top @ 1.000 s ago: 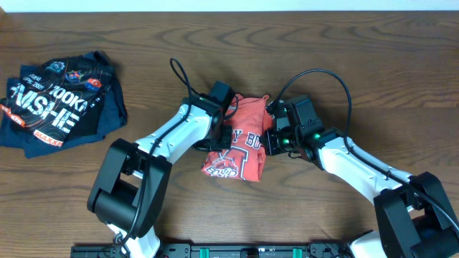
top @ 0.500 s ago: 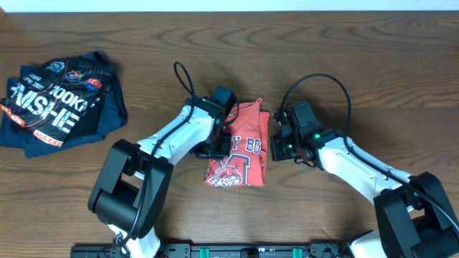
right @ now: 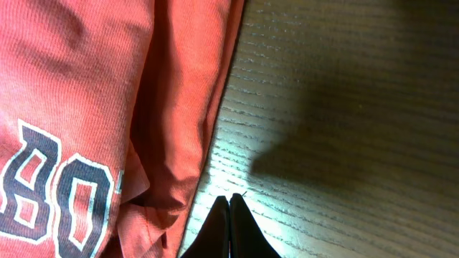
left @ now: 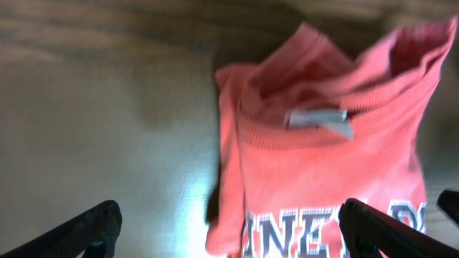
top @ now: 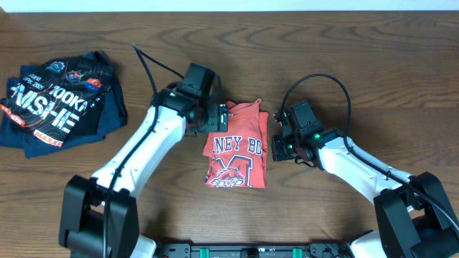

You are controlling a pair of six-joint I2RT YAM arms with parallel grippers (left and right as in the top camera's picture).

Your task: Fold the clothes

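Observation:
The clothes, a coral-red T-shirt (top: 237,152), lie folded into a narrow upright rectangle at the table's middle, lettered print facing up. In the left wrist view the shirt (left: 323,150) shows its collar and white neck label. My left gripper (top: 222,118) hovers at the shirt's top left corner, wide open (left: 233,240), with the shirt's left edge between the spread fingers (left: 86,229) and nothing gripped. My right gripper (top: 275,142) is shut and empty just right of the shirt; its closed tips (right: 229,226) rest over bare wood beside the shirt's right edge (right: 179,122).
A dark navy garment (top: 61,104) with white and orange lettering lies crumpled at the far left. The wooden table (top: 358,64) runs to a pale back edge at the top. Cables loop above both wrists.
The left gripper has opened, let go of the shirt and drawn back up and left. The shirt has settled flatter, with more lettering showing. The right gripper shifted slightly right and stays shut.

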